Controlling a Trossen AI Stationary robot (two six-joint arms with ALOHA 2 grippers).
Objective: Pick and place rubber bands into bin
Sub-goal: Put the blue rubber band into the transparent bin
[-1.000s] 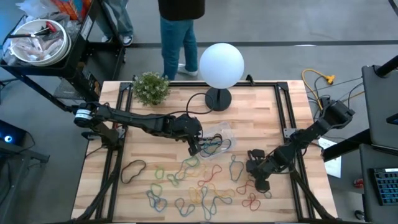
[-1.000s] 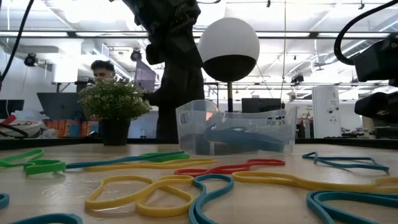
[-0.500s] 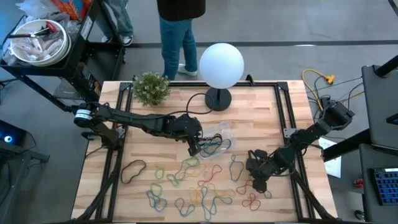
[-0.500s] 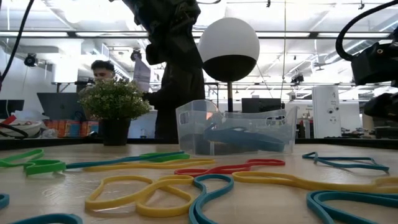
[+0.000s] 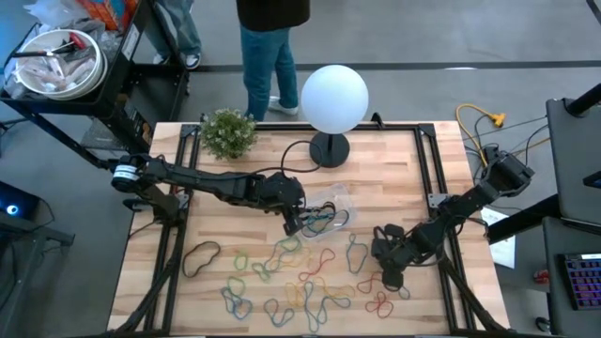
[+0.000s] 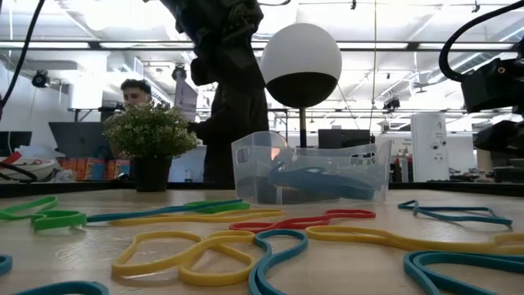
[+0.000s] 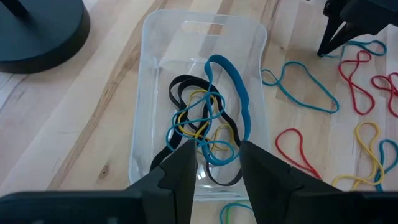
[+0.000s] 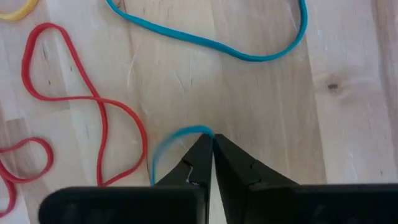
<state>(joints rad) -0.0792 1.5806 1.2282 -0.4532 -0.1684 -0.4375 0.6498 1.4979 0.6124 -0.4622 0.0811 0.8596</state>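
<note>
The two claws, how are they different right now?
The left claw is open, while the right claw is pinched shut. The left claw hangs over the bin with nothing between its fingers, while the right claw is down at the bare table nipping a thin blue rubber band. The left claw sits near the table's middle; the right claw works nearer the right edge. Both have two dark fingers.

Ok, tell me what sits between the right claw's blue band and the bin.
The right claw is shut on a blue rubber band. Toward the bin, only loose bands lie flat on the table. The left claw hangs over the bin's near end and could crowd the drop.
</note>
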